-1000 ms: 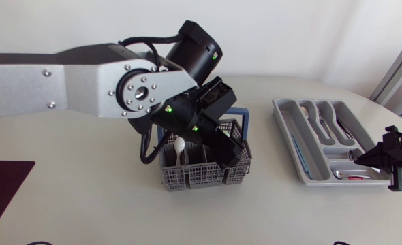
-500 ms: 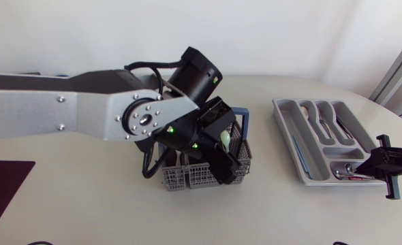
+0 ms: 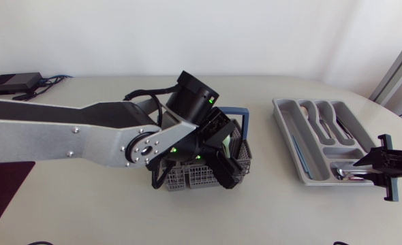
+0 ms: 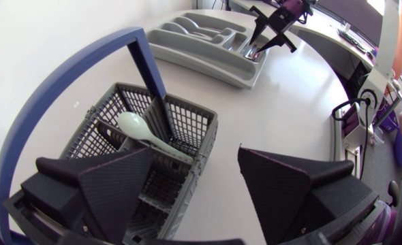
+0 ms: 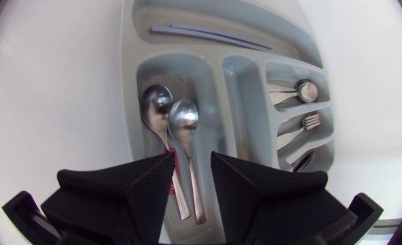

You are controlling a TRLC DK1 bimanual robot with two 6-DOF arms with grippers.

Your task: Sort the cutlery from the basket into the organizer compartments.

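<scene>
The grey basket (image 3: 187, 178) stands in the middle of the table (image 3: 85, 211). It has a blue handle (image 4: 146, 64) that goes up and over it. The left arm comes in from the left side and bends down over the basket.

The left gripper (image 4: 195, 153) is wide open and holds nothing. One finger (image 4: 112, 180) is over the inside of the basket. The other finger (image 4: 289, 184) is outside the basket, over the bare table. The basket wall is between the two.

A pale green spoon (image 4: 134, 125) lies in the basket. Its round end is just by the foot of the blue handle. It is a little ahead of the finger that is over the basket, and the finger does not touch it.

The grey organizer (image 3: 283, 122) lies well apart from the basket, on the right side of the table. The right gripper (image 5: 192, 156) is over the near end of it. Its fingers have only a small gap between them. Two silver spoons (image 5: 170, 112) lie side by side in one compartment. Their handles run under the gap. Whether the fingers touch them cannot be seen.

A fork (image 5: 310, 121) lies in a small compartment beyond the empty one next to the spoons. One more spoon (image 5: 303, 90) lies in the small compartment beside that. Thin blue sticks (image 5: 208, 35) lie in the long compartment at the side toward the basket.
</scene>
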